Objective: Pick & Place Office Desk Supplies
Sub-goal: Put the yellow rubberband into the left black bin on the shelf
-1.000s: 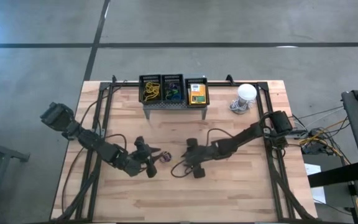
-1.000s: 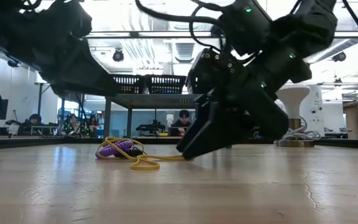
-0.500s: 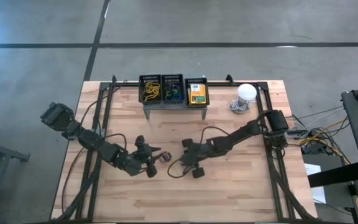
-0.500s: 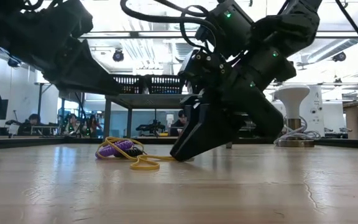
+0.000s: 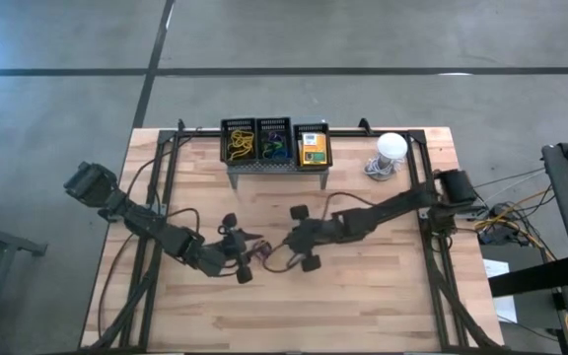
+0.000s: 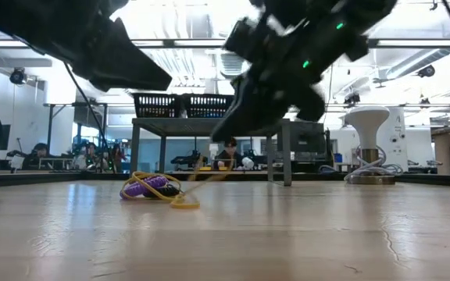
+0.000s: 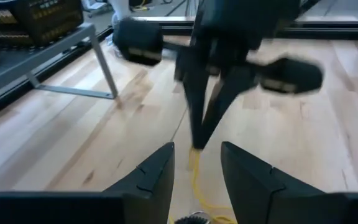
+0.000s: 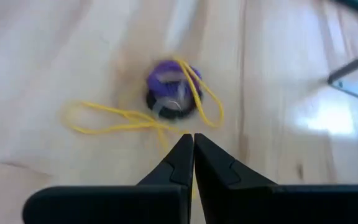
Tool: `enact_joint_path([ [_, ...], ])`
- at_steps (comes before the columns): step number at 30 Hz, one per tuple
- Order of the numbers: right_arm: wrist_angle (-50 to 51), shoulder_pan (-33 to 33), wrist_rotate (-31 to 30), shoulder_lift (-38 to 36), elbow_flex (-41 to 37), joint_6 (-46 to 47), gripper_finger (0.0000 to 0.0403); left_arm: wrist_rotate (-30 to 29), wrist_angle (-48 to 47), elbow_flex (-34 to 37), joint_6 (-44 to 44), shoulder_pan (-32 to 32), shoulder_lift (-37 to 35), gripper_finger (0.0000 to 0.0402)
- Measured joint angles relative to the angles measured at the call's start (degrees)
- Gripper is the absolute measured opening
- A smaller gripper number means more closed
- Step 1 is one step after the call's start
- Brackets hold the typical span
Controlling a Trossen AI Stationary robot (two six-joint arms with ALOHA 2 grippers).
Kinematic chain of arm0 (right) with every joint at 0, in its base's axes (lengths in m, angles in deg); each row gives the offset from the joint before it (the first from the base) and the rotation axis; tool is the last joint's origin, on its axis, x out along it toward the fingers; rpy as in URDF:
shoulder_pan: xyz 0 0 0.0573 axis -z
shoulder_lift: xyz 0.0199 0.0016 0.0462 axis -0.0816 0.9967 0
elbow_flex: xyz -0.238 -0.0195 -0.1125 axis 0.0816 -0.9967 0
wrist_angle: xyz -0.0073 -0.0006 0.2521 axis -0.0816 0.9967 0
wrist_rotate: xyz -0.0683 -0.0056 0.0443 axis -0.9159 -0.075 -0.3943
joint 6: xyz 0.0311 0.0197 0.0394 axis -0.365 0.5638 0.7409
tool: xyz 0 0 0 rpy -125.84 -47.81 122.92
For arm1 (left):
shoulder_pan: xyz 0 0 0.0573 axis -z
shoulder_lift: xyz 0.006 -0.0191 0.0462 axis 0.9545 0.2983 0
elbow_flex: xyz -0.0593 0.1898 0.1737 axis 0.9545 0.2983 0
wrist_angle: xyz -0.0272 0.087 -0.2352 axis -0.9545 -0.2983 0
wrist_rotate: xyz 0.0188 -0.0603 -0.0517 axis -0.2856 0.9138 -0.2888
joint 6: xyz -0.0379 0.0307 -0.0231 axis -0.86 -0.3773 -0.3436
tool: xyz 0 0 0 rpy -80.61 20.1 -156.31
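A small heap of rubber bands lies mid-table: a purple bundle (image 8: 171,93) with yellow loops (image 8: 107,118) tangled around it, also seen in the low view as the heap (image 6: 151,187). My right gripper (image 8: 192,142) hangs just above the table beside the heap, shut on a yellow band. My left gripper (image 7: 197,171) stands open on the heap's other side, facing the right gripper's fingers (image 7: 199,127), with the yellow band (image 7: 195,183) running on the table below its gap. In the high view both grippers, left (image 5: 252,251) and right (image 5: 282,248), flank the bands (image 5: 264,255). My right gripper pinches one strand of the yellow band (image 8: 166,132) between its two fingertips. The fingers come from above, slanting down from the table's right. The strand (image 6: 198,173) rises from the heap to the fingers, its other end (image 6: 184,203) still on the table among the purple bands.
A grey perforated stand (image 5: 274,168) at the far edge carries three black baskets holding bands and a yellow-green box (image 5: 312,148). A white dome with a cable (image 5: 390,148) sits at the far right. Bare wood lies toward the near edge.
My right gripper has moved toward the table's left onto the bands, shut on a yellow strand and risen, drawing that strand up while the rest of the heap stays down. My left gripper has lifted a little.
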Motion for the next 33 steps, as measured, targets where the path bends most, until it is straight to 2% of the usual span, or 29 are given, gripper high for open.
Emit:
enact_joint_path([
  [4, -6.8, 0.0, 0.3, -7.4, -6.2, 0.5, 0.0008, 0.4, 1.1, -0.6, 3.7, 0.0, 1.9, 0.0133],
  [8, -14.2, 0.4, 2.0, -14.7, -12.3, 2.0, 0.0008, 0.5, 6.2, -2.5, 8.5, -0.3, 7.4, 0.0133],
  [13, -16.6, 0.6, 2.4, -19.8, -16.7, 3.2, 0.0008, 0.5, 11.8, -7.5, 12.9, -2.3, 13.9, 0.0134],
  [17, -16.5, 0.5, 2.2, -20.7, -17.8, 3.2, 0.0008, 0.8, 11.9, -11.1, 13.4, -4.5, 15.5, 0.0145],
  [22, -17.2, 0.5, 2.2, -20.1, -17.8, 3.1, 0.0008, 2.0, 11.6, -13.2, 13.1, -7.2, 15.6, 0.019],
  [27, -16.9, 0.5, 2.2, -19.9, -17.8, 3.3, 0.0008, 11.6, 11.0, -13.2, 11.4, -9.4, 15.8, 0.0228],
  [30, -16.9, 0.5, 2.1, -19.9, -17.6, 3.3, 0.0008, 11.8, 10.8, -13.2, 9.9, -10.2, 15.8, 0.0225],
  [33, -17.0, 0.5, 2.2, -19.9, -17.5, 3.3, 0.0008, 10.4, 10.6, -13.2, 9.7, -10.6, 15.8, 0.0197],
])
